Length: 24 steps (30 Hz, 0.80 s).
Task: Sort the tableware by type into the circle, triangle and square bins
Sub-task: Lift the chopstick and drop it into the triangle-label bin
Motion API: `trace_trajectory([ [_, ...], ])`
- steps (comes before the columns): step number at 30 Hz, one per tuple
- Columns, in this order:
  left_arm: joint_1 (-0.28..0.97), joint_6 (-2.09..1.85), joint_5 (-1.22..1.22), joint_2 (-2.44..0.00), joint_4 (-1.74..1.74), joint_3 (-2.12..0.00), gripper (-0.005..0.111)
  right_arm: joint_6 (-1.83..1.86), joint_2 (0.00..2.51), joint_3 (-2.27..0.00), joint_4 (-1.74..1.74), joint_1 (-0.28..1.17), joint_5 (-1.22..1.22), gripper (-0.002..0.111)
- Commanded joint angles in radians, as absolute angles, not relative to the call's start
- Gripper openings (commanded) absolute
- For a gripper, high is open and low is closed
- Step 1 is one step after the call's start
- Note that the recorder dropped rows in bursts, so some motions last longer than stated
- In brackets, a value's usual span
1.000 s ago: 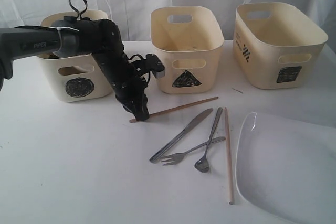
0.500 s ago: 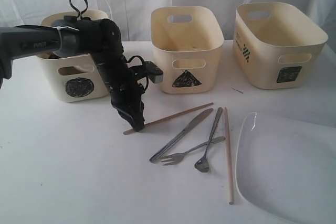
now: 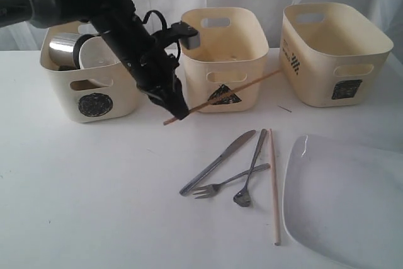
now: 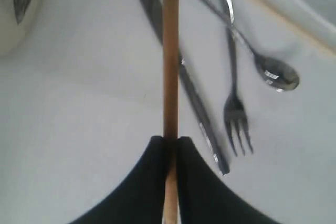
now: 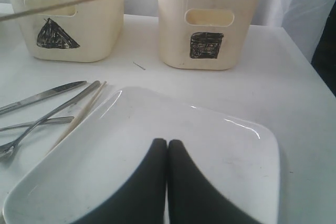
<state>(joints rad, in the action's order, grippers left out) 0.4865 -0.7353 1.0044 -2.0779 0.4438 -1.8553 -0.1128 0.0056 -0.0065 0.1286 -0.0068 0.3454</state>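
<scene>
My left gripper (image 3: pixel 177 109) is shut on one end of a wooden chopstick (image 3: pixel 233 91) and holds it in the air. The stick slants up across the front of the triangle bin (image 3: pixel 223 36). In the left wrist view the chopstick (image 4: pixel 170 51) runs straight out from the closed left gripper (image 4: pixel 170 140). On the table lie a steel knife (image 3: pixel 217 162), a fork (image 3: pixel 230 181), a second steel utensil (image 3: pixel 252 162) and another chopstick (image 3: pixel 273 187). The large white plate (image 3: pixel 346 200) lies at the front right. My right gripper (image 5: pixel 167 142) hovers shut and empty over the plate (image 5: pixel 220 145).
The circle bin (image 3: pixel 94 102) at the left holds a steel mug (image 3: pixel 63 48) and a small white bowl (image 3: pixel 97 51). The wider square bin (image 3: pixel 334 48) stands at the back right. A white curtain closes off the back.
My left arm has risen and swung right, lifting the chopstick off the table until it hangs in front of the triangle bin. The other cutlery and the plate have not moved.
</scene>
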Motion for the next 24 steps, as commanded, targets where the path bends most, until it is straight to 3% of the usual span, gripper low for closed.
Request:
trace_trajectory([
  [1, 0.513, -0.780, 0.955, -2.031, 0.551, -1.876, 0.000, -0.108, 0.000, 0.000, 0.127, -0.010, 0.343, 0.000],
  [20, 0.641, -0.980, 0.191, -2.053, 0.554, -1.899, 0.000, -0.108, 0.000, 0.000, 0.127, -0.010, 0.343, 0.000],
  [24, 0.641, -0.980, 0.147, -2.091, 0.554, -1.899, 0.000, -0.108, 0.000, 0.000, 0.127, -0.010, 0.343, 0.000],
])
